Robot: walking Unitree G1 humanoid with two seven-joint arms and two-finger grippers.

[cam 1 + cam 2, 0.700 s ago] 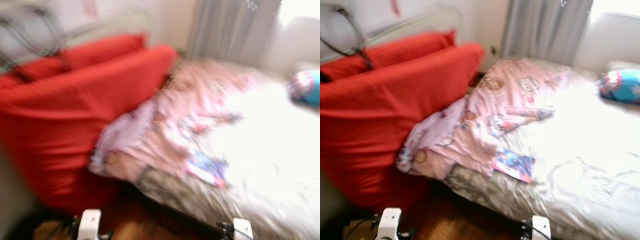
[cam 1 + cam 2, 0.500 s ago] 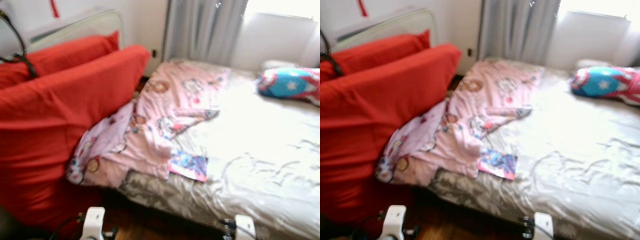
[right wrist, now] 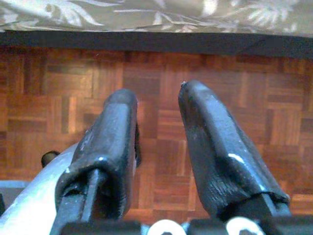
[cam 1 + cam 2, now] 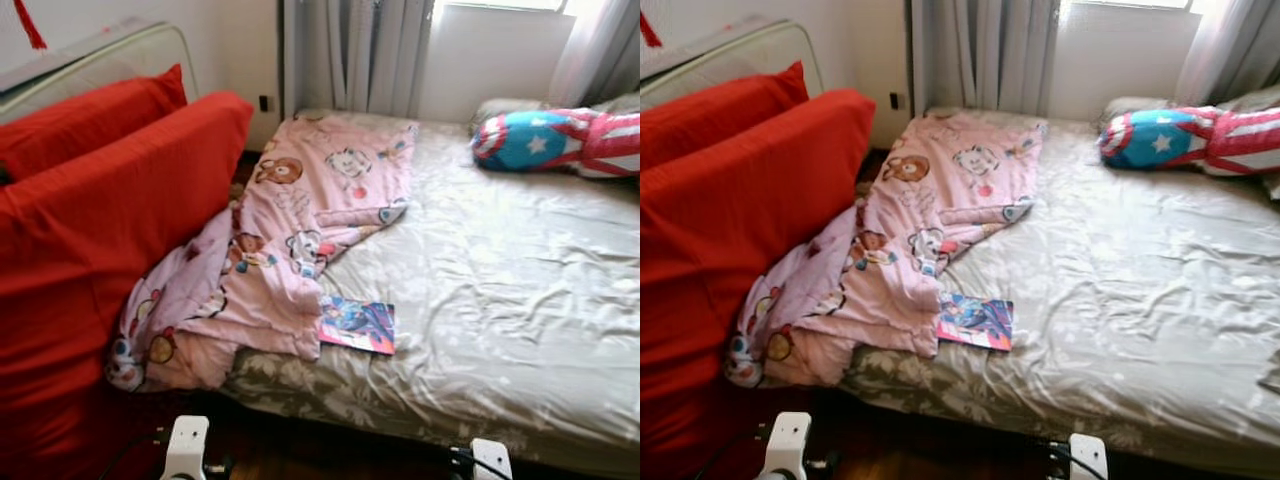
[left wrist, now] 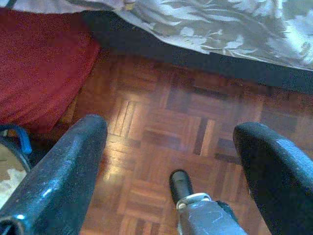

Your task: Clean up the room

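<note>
A pink cartoon-print blanket [image 4: 300, 230] lies crumpled across the left side of the bed [image 4: 500, 300] and spills over its near corner. A colourful book [image 4: 358, 324] rests on the grey sheet, partly tucked under the blanket's edge. A blue, red and white star pillow [image 4: 530, 138] sits at the head of the bed. Both arms hang low in front of the bed. My left gripper [image 5: 171, 127] is open over the parquet floor [image 5: 161, 117], holding nothing. My right gripper [image 3: 157, 93] is open with a narrow gap, also over bare floor.
Large red cushions [image 4: 110, 220] lean against the bed's left side, with a white rail [image 4: 100, 50] behind them. Grey curtains [image 4: 350, 50] and a bright window stand past the bed. A strip of wooden floor runs between me and the bed's near edge.
The camera has swung, so the whole scene has shifted left in the picture and is now sharp. The blanket, book and pillow lie as before. Both arms stay low.
</note>
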